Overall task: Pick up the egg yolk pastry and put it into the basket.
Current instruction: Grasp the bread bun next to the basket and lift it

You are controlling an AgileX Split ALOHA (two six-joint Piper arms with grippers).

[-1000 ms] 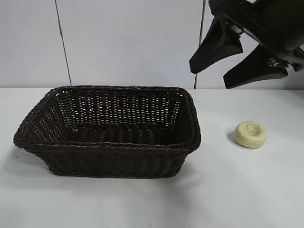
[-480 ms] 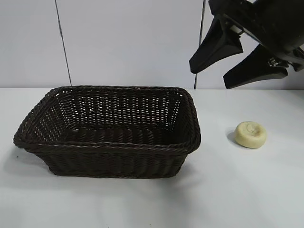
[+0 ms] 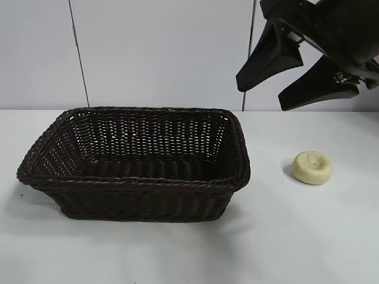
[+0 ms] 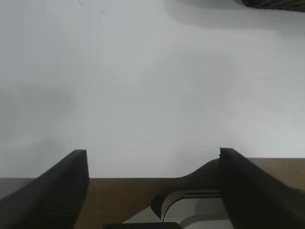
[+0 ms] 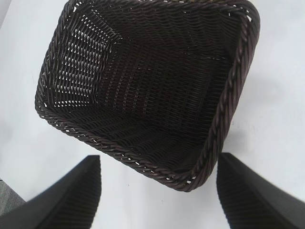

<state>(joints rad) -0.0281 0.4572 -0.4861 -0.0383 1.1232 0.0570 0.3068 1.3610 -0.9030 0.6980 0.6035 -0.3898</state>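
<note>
Nothing has visibly moved across the exterior frames: the basket (image 3: pixel 135 161), the egg yolk pastry (image 3: pixel 312 167) and the right gripper (image 3: pixel 296 74) sit exactly as they did a second ago; the dark brown woven basket rests on the white table (image 3: pixel 296 236) at about 9 o'clock of the scene's centre, its braided rim unbroken and nothing inside it; the pale yellow pastry lies flat on the table at roughly 3 o'clock from the basket, well apart from its near wall, dimpled top upward; the right gripper hangs high at about 1 o'clock, above the gap between basket and pastry, its two black fingers (image 3: pixel 269 56) spread wide with nothing between them; its wrist camera looks down into the basket (image 5: pixel 147 90), fingers (image 5: pixel 62 200) apart either side of the near rim; the left gripper (image 4: pixel 152 191) does not appear in the exterior view; its own camera shows its fingers (image 4: pixel 52 191) spread and empty over bare white table (image 4: pixel 143 86), near the table's wooden edge (image 4: pixel 124 195), with a sliver of the basket (image 4: pixel 276 4) at the far corner
</note>
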